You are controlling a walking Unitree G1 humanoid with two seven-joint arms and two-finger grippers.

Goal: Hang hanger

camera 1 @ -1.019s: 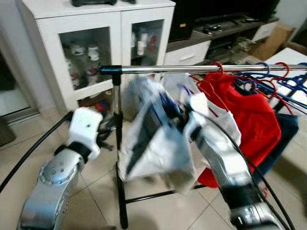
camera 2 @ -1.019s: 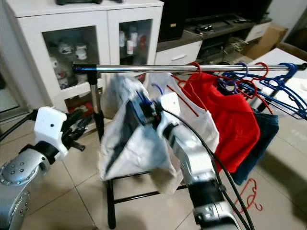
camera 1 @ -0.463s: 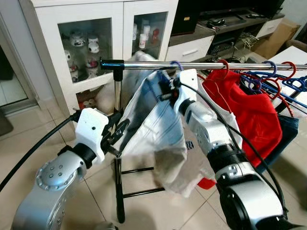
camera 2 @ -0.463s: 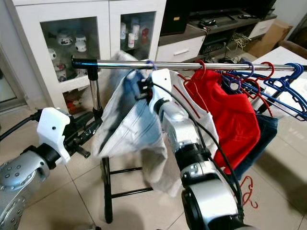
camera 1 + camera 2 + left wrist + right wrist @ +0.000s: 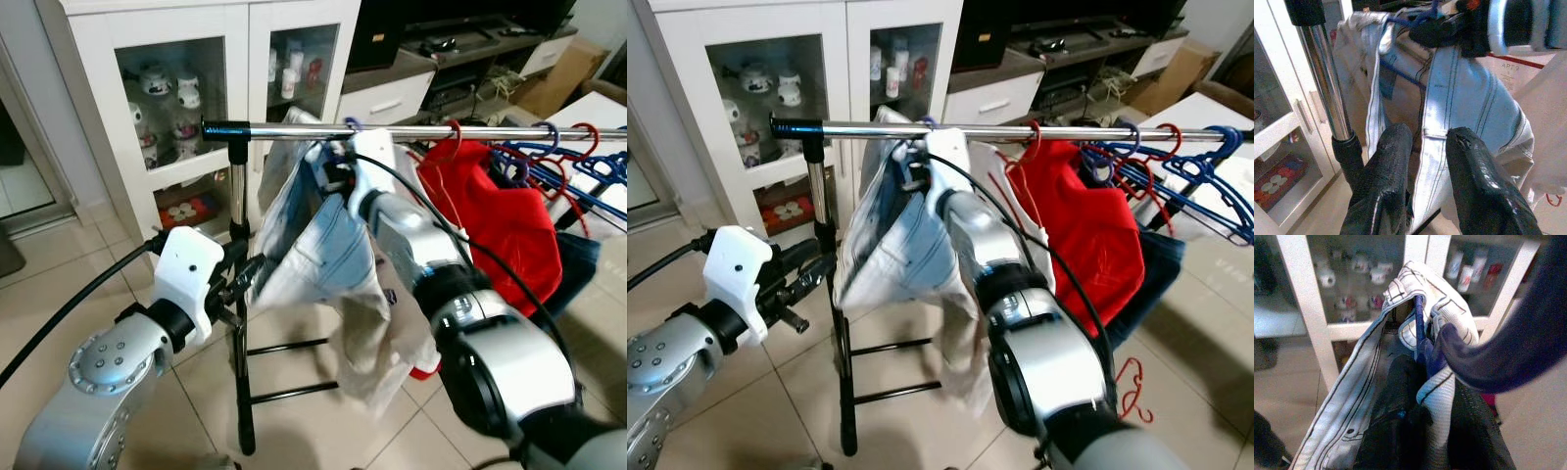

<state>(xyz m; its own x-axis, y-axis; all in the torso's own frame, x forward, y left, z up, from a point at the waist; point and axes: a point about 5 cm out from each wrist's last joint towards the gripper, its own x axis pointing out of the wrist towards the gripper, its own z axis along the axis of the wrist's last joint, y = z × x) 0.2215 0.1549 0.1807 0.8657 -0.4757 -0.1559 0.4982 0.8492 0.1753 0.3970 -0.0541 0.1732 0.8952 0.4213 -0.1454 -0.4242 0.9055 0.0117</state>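
Observation:
A blue hanger (image 5: 1419,316) carries a pale blue and white garment (image 5: 328,245). My right gripper (image 5: 331,174) is shut on the hanger's neck, just under the chrome rail (image 5: 421,132). The hanger's hook (image 5: 352,123) sits at the rail, left of the red shirt (image 5: 500,215). In the right wrist view the fingers (image 5: 1396,421) clamp the blue wire and bunched cloth. My left gripper (image 5: 247,274) is low beside the rack's post (image 5: 238,225), open, pointing at the hanging garment. The cloth shows beyond its fingers (image 5: 1388,166), not pinched.
Several blue and red hangers (image 5: 578,162) and dark clothes crowd the rail's right part. A white glass-door cabinet (image 5: 176,88) stands behind the rack, with a TV unit (image 5: 431,59) to its right. A red hanger (image 5: 1132,387) lies on the tiled floor.
My right gripper has moved the hanger and garment across to the rail, and the hook now meets the rail. The left gripper stayed low by the post.

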